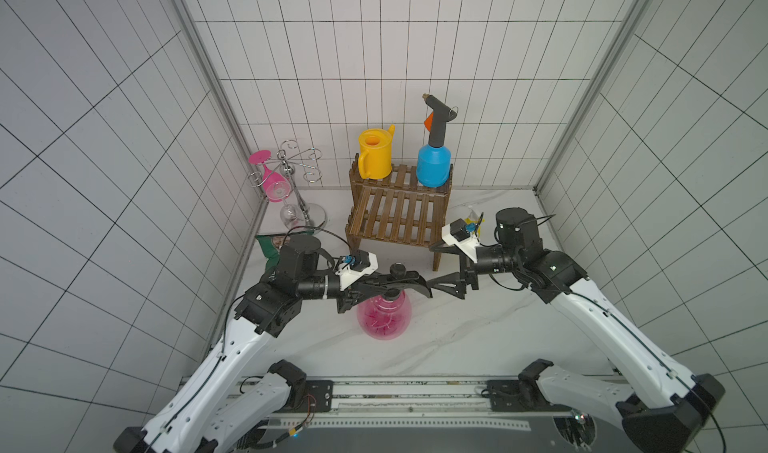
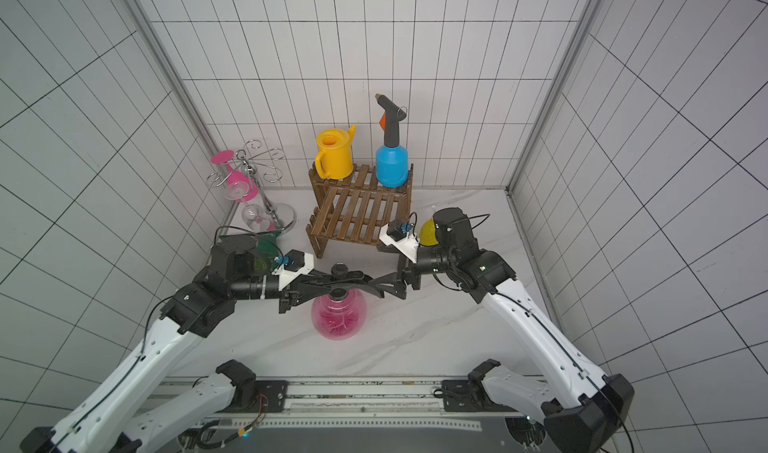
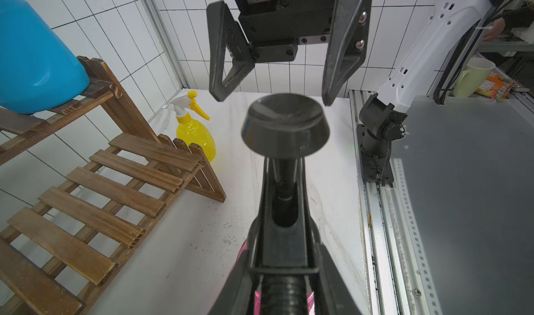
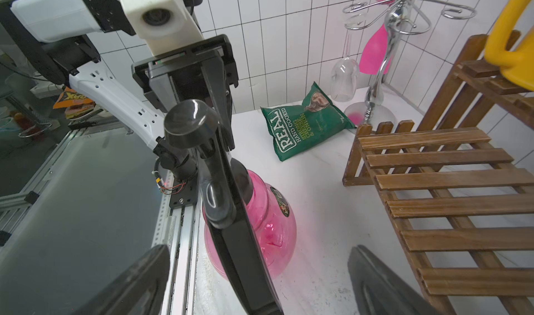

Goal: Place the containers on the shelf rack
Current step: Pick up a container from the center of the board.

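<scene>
We find the left gripper (image 1: 386,286) clamped shut on the black handle of the pink sprayer (image 1: 384,318), just below its pump knob (image 1: 398,270). The left wrist view looks straight along that handle, with a finger pressed to each side. The sprayer stands upright. Its round body appears to rest on the table (image 1: 478,334), though we cannot confirm contact.

The right gripper (image 1: 430,265) faces the left one from the opposite side. Its jaws are spread wide and hold nothing. One finger lies just beside the free end of the handle; we cannot tell whether they touch.

The sprayer sits in front of the shelf rack (image 1: 395,214), apart from it and near its front edge. On the rack's upper tier we note the watering can (image 1: 376,153) at the left end and the blue bottle (image 1: 433,166) at the right end, both upright.

The small yellow bottle (image 3: 195,137) stands on the table just beside the rack's right side. In both top views the right arm largely hides it.

To the left of the rack, a green crisp bag (image 4: 303,125) lies flat by the wall. Behind it stands the chrome glass stand (image 4: 384,53), with a pink glass (image 1: 272,180) hanging upside down from it.
</scene>
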{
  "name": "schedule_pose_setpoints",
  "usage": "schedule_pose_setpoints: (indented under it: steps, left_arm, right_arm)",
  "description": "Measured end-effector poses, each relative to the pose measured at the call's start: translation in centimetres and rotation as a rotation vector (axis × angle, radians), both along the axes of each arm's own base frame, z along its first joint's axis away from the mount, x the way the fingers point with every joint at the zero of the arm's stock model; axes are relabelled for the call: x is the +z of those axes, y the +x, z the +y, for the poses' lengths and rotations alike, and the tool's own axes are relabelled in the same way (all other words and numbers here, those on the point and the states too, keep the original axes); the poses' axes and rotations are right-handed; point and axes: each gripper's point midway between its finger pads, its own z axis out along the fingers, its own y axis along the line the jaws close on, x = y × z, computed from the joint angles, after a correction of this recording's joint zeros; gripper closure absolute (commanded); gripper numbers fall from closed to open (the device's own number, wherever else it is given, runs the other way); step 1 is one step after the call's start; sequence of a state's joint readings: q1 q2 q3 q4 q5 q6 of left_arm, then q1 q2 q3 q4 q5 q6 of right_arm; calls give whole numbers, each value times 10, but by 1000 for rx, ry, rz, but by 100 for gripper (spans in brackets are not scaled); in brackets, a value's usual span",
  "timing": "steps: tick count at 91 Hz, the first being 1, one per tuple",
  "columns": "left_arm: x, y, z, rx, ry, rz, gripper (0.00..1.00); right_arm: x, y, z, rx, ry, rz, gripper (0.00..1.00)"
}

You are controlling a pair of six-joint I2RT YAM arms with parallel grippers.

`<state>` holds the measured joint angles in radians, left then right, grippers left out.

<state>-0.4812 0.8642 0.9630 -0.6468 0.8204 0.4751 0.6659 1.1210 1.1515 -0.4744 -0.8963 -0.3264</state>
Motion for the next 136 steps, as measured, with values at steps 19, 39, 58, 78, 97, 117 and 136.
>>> schedule_pose_setpoints:
  steps: [19, 39, 58, 78, 97, 117, 136]
  left_arm:
    - [6, -1, -3, -25, -33, 11, 100]
    - [21, 5, -4, -31, -98, 11, 100]
    - [38, 11, -3, -36, -166, 4, 100]
    - [44, 14, -6, -55, -197, 21, 100]
    - [48, 13, -5, -58, -217, 64, 57]
    - [60, 18, -2, -6, -236, -2, 14]
    - [106, 31, 28, 276, -343, -123, 2]
  right_arm:
    - [-11, -5, 11, 37, -27, 6, 0]
    - [-20, -6, 18, 50, -45, 28, 15]
    - [-17, -7, 20, 63, -25, 38, 31]
    - [-10, -9, 23, 73, 6, 39, 61]
    - [-2, -19, 20, 118, 37, -3, 87]
    - [1, -20, 18, 93, 39, 21, 100]
    - [-2, -16, 12, 24, 58, 26, 100]
